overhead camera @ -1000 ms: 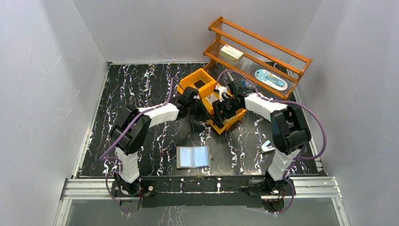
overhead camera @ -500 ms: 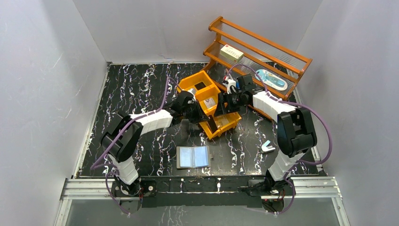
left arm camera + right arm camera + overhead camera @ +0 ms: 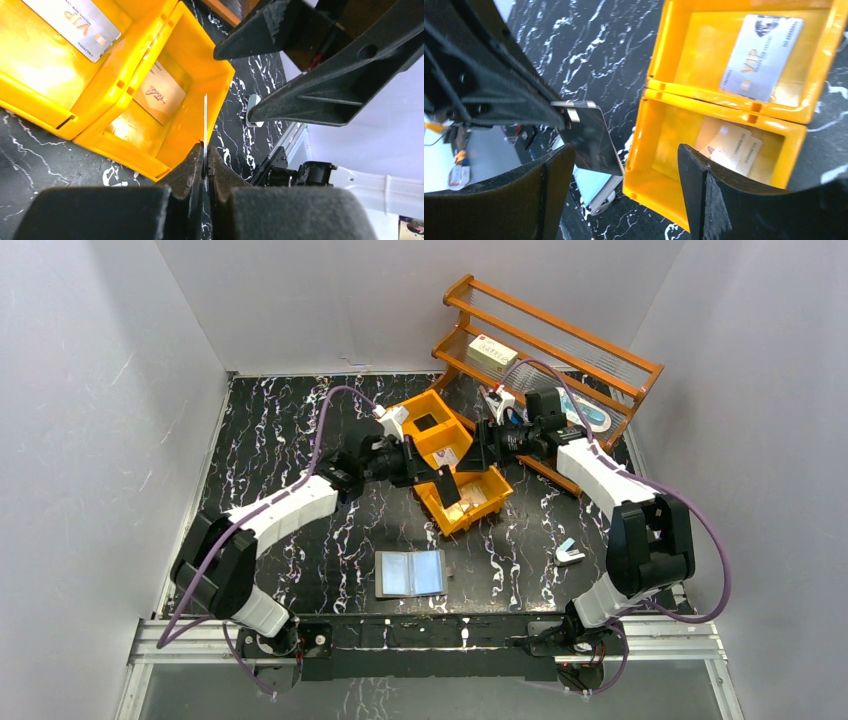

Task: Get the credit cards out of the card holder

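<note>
On the black marbled tabletop (image 3: 300,430), the card holder (image 3: 410,573) is lying open at the front. Our left tool (image 3: 205,159) is pinching a black card (image 3: 591,137) by the orange bin (image 3: 488,510), and our right tool (image 3: 480,452) is hanging spread, empty. Next, we are judging: release it into a compartment.

Card holder (image 3: 410,573) open on table (image 3: 300,420)

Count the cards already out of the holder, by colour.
black card: 1, in the left gripper
silver card: 1, middle compartment of the bin
tan cards: at least 2, near compartment
Total: at least 4. A dark patch in the far compartment may be another; cannot tell.
</note>
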Available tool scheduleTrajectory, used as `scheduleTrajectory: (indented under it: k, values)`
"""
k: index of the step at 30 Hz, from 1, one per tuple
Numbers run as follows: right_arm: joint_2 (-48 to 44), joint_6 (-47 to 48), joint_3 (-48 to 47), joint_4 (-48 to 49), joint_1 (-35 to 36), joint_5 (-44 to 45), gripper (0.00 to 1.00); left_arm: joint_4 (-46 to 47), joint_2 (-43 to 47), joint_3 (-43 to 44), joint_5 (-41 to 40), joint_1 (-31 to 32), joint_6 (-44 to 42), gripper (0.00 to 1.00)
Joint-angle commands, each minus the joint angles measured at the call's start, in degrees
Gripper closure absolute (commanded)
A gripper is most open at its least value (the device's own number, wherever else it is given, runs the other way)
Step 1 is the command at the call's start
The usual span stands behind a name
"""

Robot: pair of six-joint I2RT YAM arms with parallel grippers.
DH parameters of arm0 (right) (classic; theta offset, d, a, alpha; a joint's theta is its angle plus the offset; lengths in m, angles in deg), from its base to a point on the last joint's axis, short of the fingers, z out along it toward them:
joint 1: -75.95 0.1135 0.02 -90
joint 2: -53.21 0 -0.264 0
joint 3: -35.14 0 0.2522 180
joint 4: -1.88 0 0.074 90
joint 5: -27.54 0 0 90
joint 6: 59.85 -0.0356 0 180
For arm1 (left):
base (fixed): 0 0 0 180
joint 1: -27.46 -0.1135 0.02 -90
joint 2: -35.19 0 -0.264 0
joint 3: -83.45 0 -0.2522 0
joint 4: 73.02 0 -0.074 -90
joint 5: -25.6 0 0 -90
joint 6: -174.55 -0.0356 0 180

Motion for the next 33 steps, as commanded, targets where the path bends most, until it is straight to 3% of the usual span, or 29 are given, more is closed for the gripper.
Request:
scheduleTrajectory:
  k: [1, 5, 13, 24, 29, 33]
  values:
    - [-3.7, -1.9, 2.3, 4.7, -0.1, -10.4, 0.17, 1.8, 4.9, -1.8, 9.2, -4.4, -2.1, 1.0]
    - [-4.9, -3.3, 3.4, 5.6, -0.1, -12.3, 0.16, 4.0, 4.7, -1.0, 17.0, -6.0, -2.0, 1.0]
    - [-5.0, -10.0, 6.3, 12.4, 0.0, -15.4, 0.18, 8.7, 4.2, -0.5, 22.4, -6.2, 0.7, 1.0]
    - [-5.5, -16.3, 8.8, 19.9, 0.3, -20.7, 0.45, 17.5, 2.1, -1.4, 25.8, -6.3, 6.0, 1.0]
    - [-5.6, -15.9, 9.1, 20.2, 0.3, -20.9, 0.71, 18.3, 2.1, -1.7, 26.1, -6.6, 6.6, 1.0]
    - [-5.4, -15.2, 9.4, 19.4, -0.2, -20.5, 0.8, 17.8, 3.0, -2.6, 25.8, -7.5, 6.4, 0.99]
